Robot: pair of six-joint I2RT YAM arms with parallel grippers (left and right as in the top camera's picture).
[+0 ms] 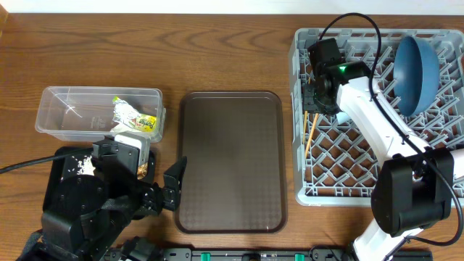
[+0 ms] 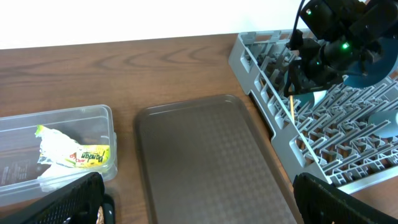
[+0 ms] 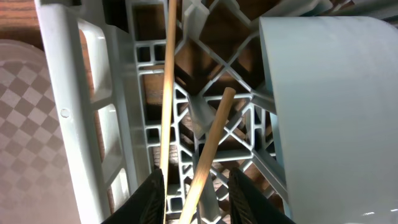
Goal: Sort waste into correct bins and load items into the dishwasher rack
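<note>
Right wrist view: right pincer [image 3: 196,194] part-open over 2 chopsticks [image 3: 211,143], ends cut off. Left wrist view: left pincer [image 2: 200,202] wide, empty.

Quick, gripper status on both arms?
Left gripper: open, holding nothing.
Right gripper: jaws partly apart around the chopsticks in the dishwasher rack; cannot tell whether it grips them.

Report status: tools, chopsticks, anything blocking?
Left tool open, by brown tray. Right tool part-open, chopsticks between its fingers, inside rack. Light-blue cup close beside, not blocking.
</note>
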